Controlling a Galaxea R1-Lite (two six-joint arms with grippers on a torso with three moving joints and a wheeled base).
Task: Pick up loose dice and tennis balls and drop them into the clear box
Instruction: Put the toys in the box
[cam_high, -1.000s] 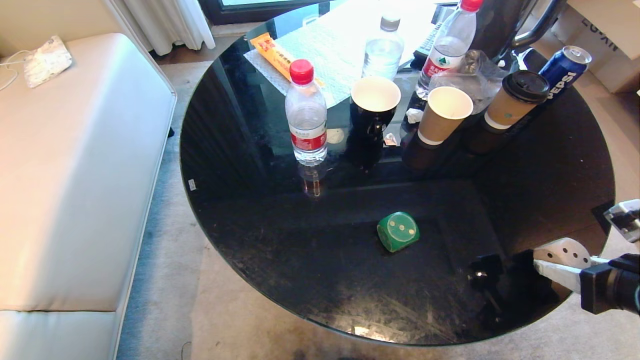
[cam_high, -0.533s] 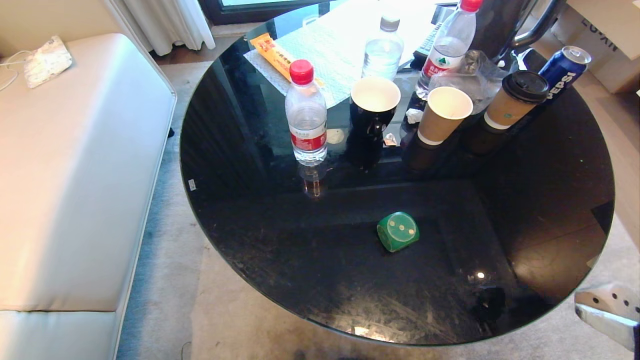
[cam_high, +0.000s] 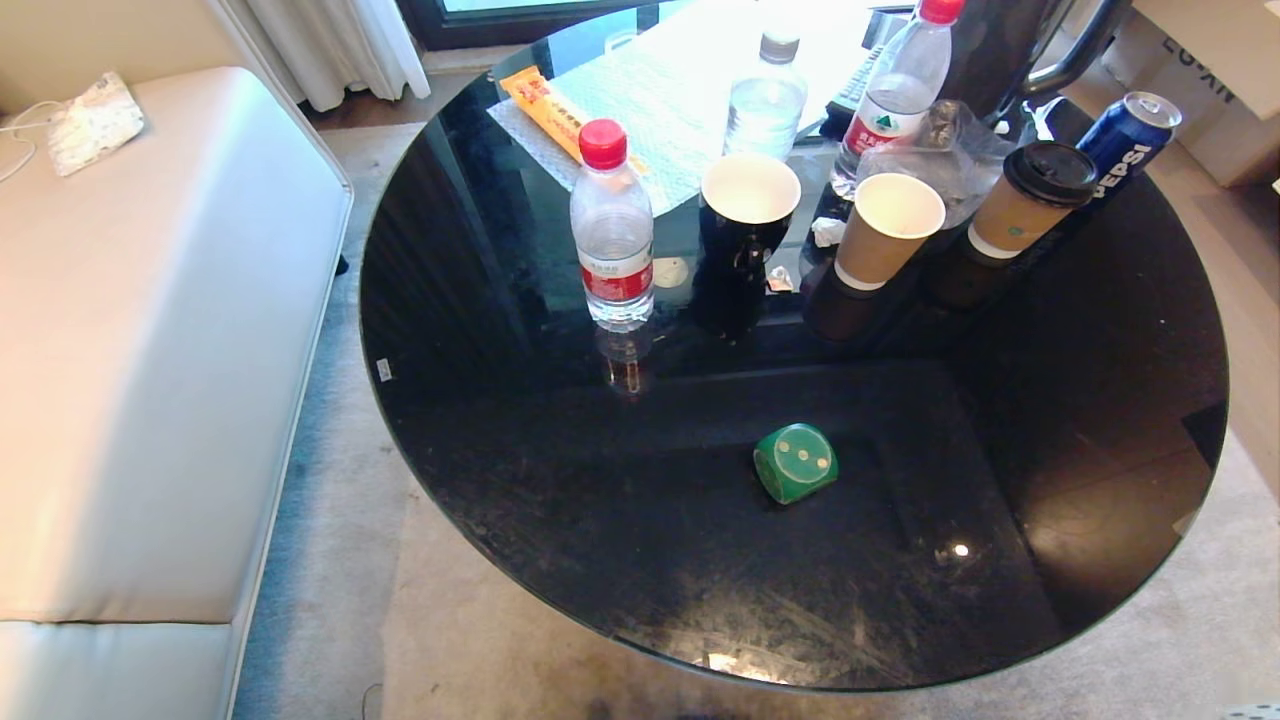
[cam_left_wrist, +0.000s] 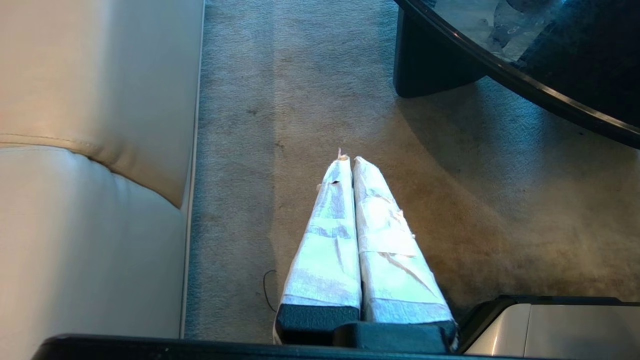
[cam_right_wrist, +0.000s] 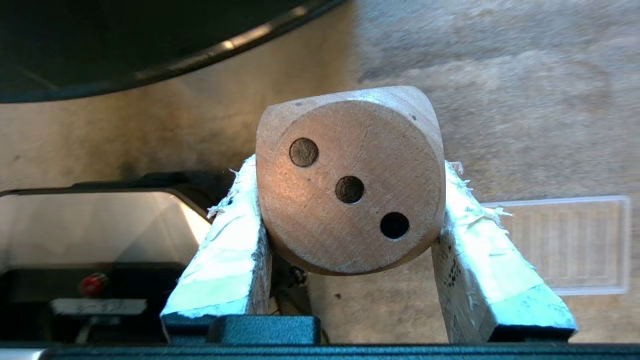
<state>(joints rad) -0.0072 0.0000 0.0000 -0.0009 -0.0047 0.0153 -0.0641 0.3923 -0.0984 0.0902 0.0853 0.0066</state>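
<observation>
Three pips of beige die (cam_right_wrist: 350, 185) face right tool's (cam_right_wrist: 350, 250) camera

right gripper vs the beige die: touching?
Touching. The right wrist view shows the right gripper with the beige die clamped between its taped jaws, both inner faces pressed against the die's sides above the carpet.

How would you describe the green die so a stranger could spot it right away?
Find the round black glass table. On its near half, well in front of the bottles and cups, sits the green die, alone. It is the table's only green cube, three pale pips facing up.
</observation>
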